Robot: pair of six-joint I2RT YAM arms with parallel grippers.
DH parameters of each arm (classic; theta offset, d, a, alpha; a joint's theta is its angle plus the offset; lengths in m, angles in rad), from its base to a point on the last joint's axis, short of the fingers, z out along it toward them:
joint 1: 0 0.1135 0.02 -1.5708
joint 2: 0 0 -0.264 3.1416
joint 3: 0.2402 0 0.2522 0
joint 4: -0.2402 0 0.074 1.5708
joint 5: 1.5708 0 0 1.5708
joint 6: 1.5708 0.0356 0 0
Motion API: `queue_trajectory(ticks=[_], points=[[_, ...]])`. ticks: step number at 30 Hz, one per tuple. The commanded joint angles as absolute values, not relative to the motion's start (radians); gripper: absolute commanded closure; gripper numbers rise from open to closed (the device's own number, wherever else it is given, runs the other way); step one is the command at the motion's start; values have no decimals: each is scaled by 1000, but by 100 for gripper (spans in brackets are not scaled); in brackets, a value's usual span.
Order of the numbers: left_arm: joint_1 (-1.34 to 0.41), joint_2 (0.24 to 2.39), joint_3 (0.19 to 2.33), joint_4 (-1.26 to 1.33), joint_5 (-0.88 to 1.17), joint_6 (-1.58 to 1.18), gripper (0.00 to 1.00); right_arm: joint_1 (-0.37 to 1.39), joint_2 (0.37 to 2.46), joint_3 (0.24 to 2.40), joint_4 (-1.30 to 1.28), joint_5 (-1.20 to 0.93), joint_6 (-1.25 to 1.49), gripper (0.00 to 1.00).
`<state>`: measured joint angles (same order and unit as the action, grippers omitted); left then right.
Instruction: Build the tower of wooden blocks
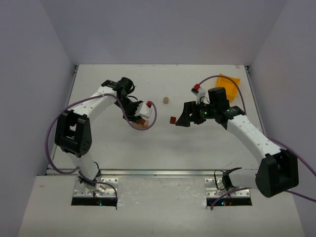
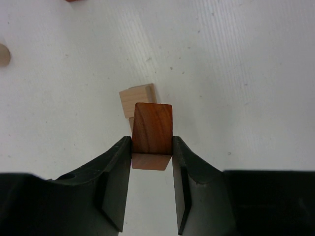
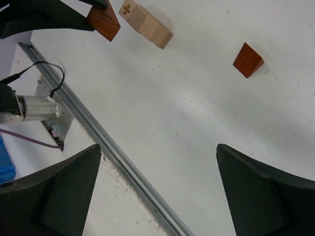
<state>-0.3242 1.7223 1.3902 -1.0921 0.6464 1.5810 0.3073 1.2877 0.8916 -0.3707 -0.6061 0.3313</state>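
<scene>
My left gripper [image 2: 151, 142] is shut on a reddish-brown wooden block [image 2: 152, 129] and holds it just above the near end of a pale tan bar [image 2: 138, 98] lying on the table. In the top view that gripper [image 1: 141, 121] sits left of centre. My right gripper [image 3: 157, 147] is open and empty, its jaws wide apart above the table. A reddish-brown wedge [image 3: 247, 60] lies alone ahead of it, and in the top view the wedge [image 1: 173, 120] is just left of the right gripper [image 1: 183, 120]. The tan bar [image 3: 146, 23] and the held block [image 3: 104, 22] show at the top of the right wrist view.
A small pale round wooden piece [image 1: 166, 100] stands behind the two grippers and also shows in the left wrist view [image 2: 4, 54]. A yellow bin [image 1: 229, 84] lies at the back right. A metal rail [image 3: 98, 132] runs along the table's near edge.
</scene>
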Motion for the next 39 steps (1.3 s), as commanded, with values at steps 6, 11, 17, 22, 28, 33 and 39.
queue_trajectory(ticks=[6,11,17,22,28,33,39], points=[[-268,1812,1487,-1086,657,1479,100,308,1203,870,-372,-474,318,1],[-265,1844,1498,-1084,677,1502,100,308,1189,864,-371,-456,320,1],[-265,1843,1474,-1062,658,1450,100,308,1176,863,-378,-442,315,1],[-264,1826,1449,-1007,651,1375,100,308,1176,856,-368,-442,326,1],[-259,1820,1418,-983,643,1336,100,308,1166,853,-365,-445,331,1],[-253,1804,1399,-954,620,1318,100,308,1160,850,-353,-440,334,1],[-249,1789,1374,-927,605,1304,100,308,1159,849,-357,-439,333,1]])
